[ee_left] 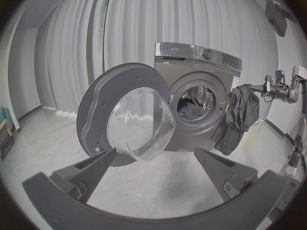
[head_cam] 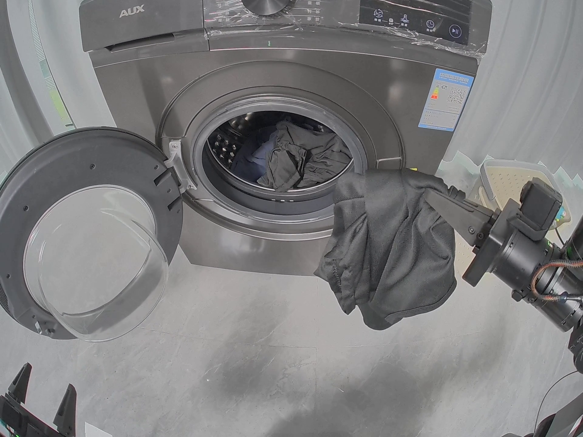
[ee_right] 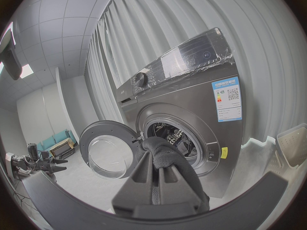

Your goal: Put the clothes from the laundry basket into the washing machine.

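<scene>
Nearest, low at the left edge, the left gripper [head_cam: 44, 391] is seen with its jaws spread apart and nothing between them, above the grey floor [head_cam: 243, 359]. Farther out on the right, the right gripper [head_cam: 438, 200] is clenched on a bunched fold of a dark garment [head_cam: 388, 244], which is held in the air and hangs down in front of the lower right rim of the drum opening [head_cam: 279, 147]. The round door [head_cam: 79, 165] is swung wide open to the left. Inside the drum of the washing machine [head_cam: 152, 86], a heap of dark clothes [head_cam: 303, 156] is seen. A pale perforated laundry basket [head_cam: 516, 177] is placed to the right of the machine, against a pleated curtain [head_cam: 534, 62].
</scene>
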